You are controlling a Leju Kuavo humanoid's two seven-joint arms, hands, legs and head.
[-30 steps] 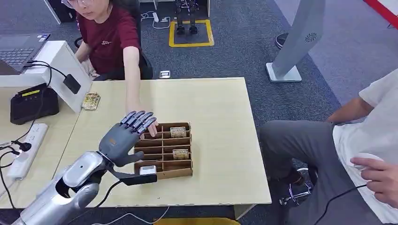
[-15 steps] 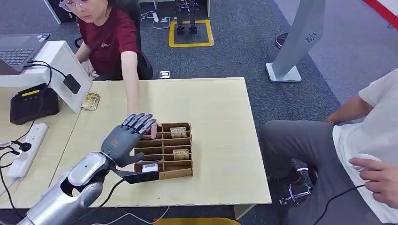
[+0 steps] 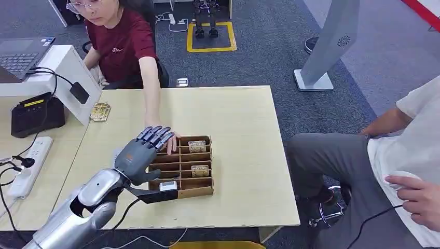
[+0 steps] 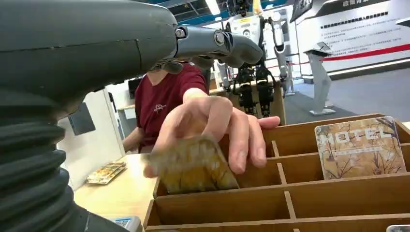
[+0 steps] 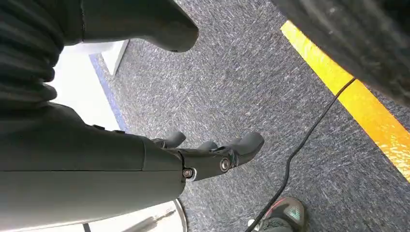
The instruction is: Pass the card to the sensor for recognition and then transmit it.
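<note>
A wooden slotted card rack [image 3: 204, 181] lies on the light table [image 3: 244, 129]. Two patterned cards [image 3: 196, 146] [image 3: 200, 170] stand in its slots. My left hand [image 3: 141, 155] hovers over the rack's left end, fingers stretched out and holding nothing. Just beyond my fingers, a person's hand [image 3: 168, 142] reaches into the far-left slot. In the left wrist view that person's hand [image 4: 212, 125] holds a blurred patterned card [image 4: 193, 166] in a slot, beneath my left hand [image 4: 96, 58]; a "MOTEL" card [image 4: 360, 147] stands further along. My right hand [image 5: 193, 154] hangs over carpet, empty.
A black terminal [image 3: 37, 111] with a cable sits at the table's left, beside a white stand [image 3: 67, 72]. A small stack of cards [image 3: 100, 111] lies near it. A small black-and-white camera mount on my left wrist juts out by the rack's near-left corner. A second person sits at the right.
My left hand has stayed almost in place over the rack's left end. The person's hand stays at the far-left slot, shifting a little right.
</note>
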